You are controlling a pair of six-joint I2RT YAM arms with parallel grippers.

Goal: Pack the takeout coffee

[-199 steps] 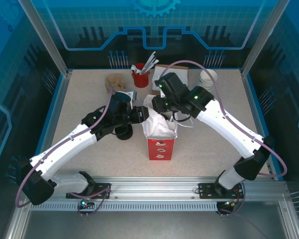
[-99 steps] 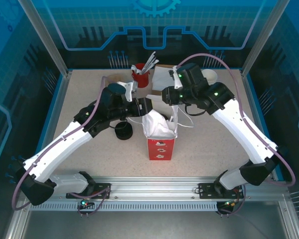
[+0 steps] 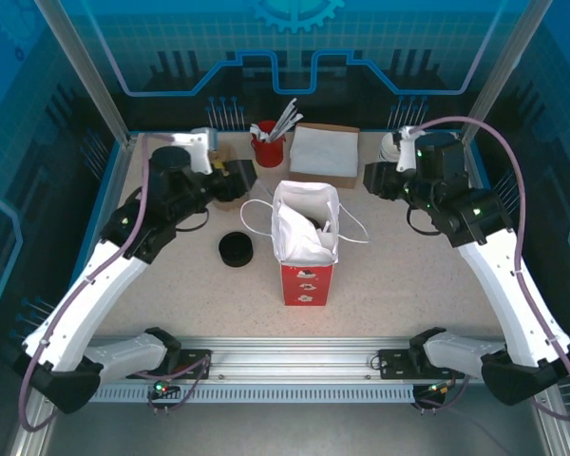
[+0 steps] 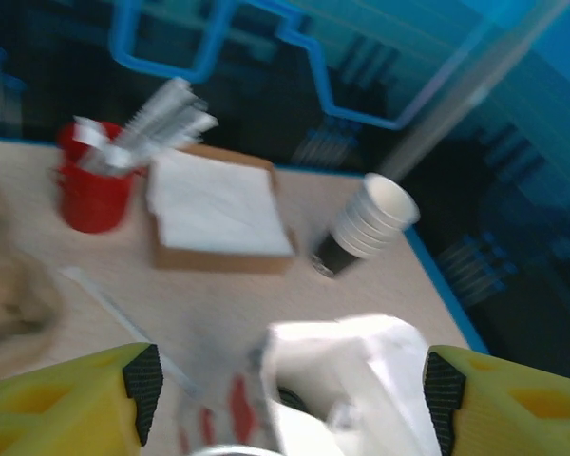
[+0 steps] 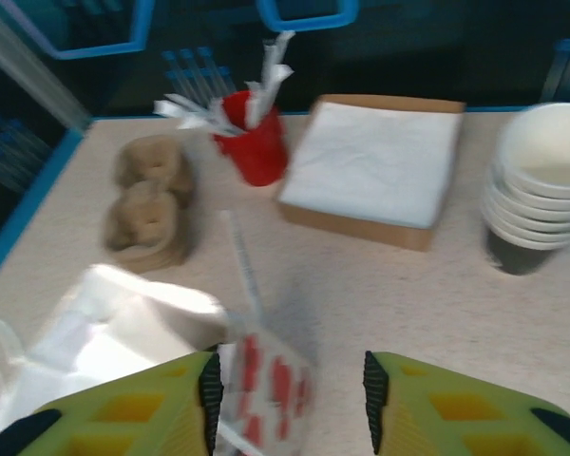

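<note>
Speckled beige tabletop (image 3: 408, 275), blue glass walls (image 3: 76, 57) around, white bag (image 3: 306, 228) at centre — left fingers (image 4: 57, 399), right fingers (image 5: 123, 408) spread, empty.

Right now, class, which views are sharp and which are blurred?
Top external: sharp, evenly lit, the white-and-red paper bag crisp. Left wrist: heavy blur smears the red plastic cup. Right wrist: milder blur, the stacked white paper cups readable.

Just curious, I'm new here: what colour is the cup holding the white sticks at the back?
The cup is red, seen best in the right wrist view.
</note>
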